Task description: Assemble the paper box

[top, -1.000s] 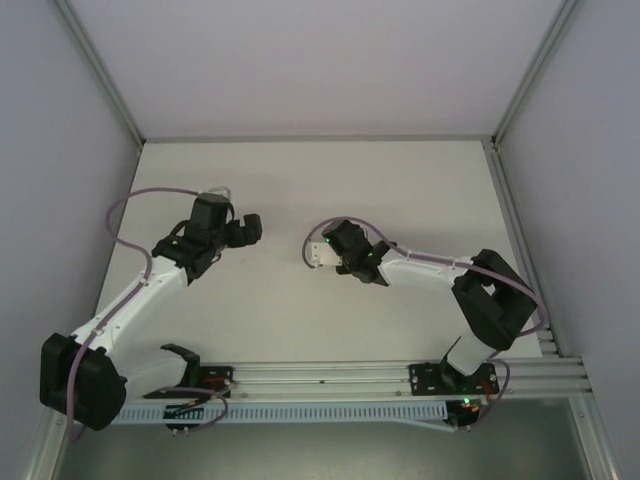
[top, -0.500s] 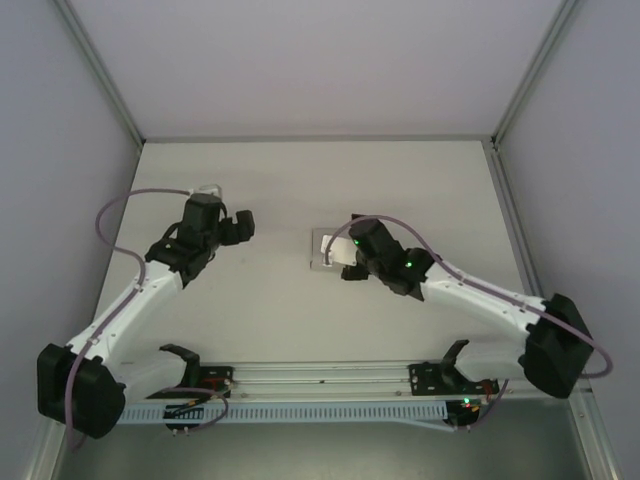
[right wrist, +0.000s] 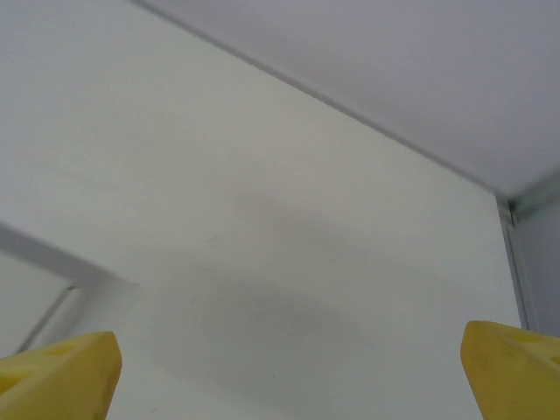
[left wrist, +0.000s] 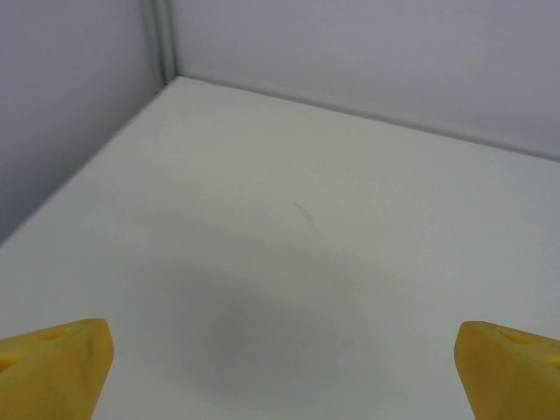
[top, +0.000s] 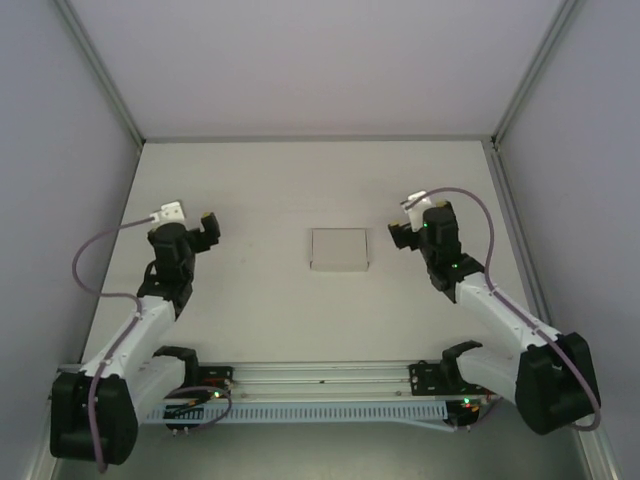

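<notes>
The paper box [top: 339, 250] is a small, low, white rectangular box lying flat at the middle of the table [top: 270, 180], with nothing touching it. My left gripper [top: 206, 227] hovers well to its left, open, and in the left wrist view the gripper [left wrist: 280, 376] has only bare table between its yellow fingertips [left wrist: 52, 367]. My right gripper [top: 401, 233] is off to the box's right, also open. In the right wrist view that gripper [right wrist: 284, 376] is empty between widely spread fingertips [right wrist: 512, 367]. A pale straight edge [right wrist: 35, 249] at the left there may be the box; I cannot tell.
Grey walls enclose the table at the back [top: 320, 70], left and right. An aluminium rail [top: 330, 378] with both arm bases runs along the near edge. The left arm's pink cable [top: 95, 260] loops out near the left wall.
The right gripper opened and left the box on the table, then swung away to the right. The left arm drew back to the left. The box now lies uncovered in the middle.
</notes>
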Controlling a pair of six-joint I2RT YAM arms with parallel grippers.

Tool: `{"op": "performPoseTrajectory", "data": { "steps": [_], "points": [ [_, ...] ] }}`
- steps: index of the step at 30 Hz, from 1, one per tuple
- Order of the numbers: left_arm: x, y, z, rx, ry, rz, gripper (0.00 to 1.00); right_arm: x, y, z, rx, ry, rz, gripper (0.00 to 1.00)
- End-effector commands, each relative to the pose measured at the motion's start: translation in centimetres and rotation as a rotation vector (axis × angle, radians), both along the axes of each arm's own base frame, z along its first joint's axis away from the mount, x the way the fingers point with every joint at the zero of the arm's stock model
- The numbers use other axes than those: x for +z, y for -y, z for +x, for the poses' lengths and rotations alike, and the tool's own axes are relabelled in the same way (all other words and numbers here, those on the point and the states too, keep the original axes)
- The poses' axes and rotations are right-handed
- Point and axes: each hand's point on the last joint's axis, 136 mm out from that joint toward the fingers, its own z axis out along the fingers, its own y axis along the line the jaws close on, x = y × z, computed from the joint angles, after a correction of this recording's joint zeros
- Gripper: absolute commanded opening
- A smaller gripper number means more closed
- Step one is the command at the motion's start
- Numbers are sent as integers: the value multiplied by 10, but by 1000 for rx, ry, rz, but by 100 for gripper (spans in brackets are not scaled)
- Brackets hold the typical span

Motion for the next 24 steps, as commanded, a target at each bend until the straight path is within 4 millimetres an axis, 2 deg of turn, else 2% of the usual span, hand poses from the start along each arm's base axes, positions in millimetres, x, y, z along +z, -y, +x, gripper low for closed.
{"op": "performPoseTrajectory", "data": {
  "steps": [1,4,8,10,13,17,18,21,24],
  "points": [
    [28,-13,16,1,176,74,100,6,14,8,-78,153,193,100],
    [16,-20,18,1,213,92,100,-5,27,6,-104,231,173,100],
    [1,-16,28,-82,215,74,100,-20,36,17,-116,242,200,100],
    [5,-16,31,-92,233,90,100,-36,39,25,-119,200,213,100],
    [7,-20,36,-83,247,108,100,-43,51,31,-143,170,274,100],
    [9,-19,39,-100,259,119,100,-51,69,32,-170,232,379,100],
    [10,-20,40,-97,258,122,100,-50,67,35,-150,244,395,100],
    [9,-21,45,-109,244,116,100,-61,64,42,-143,117,374,100],
    [9,-21,45,-112,243,116,100,-56,74,41,-193,181,384,100]
  ]
}}
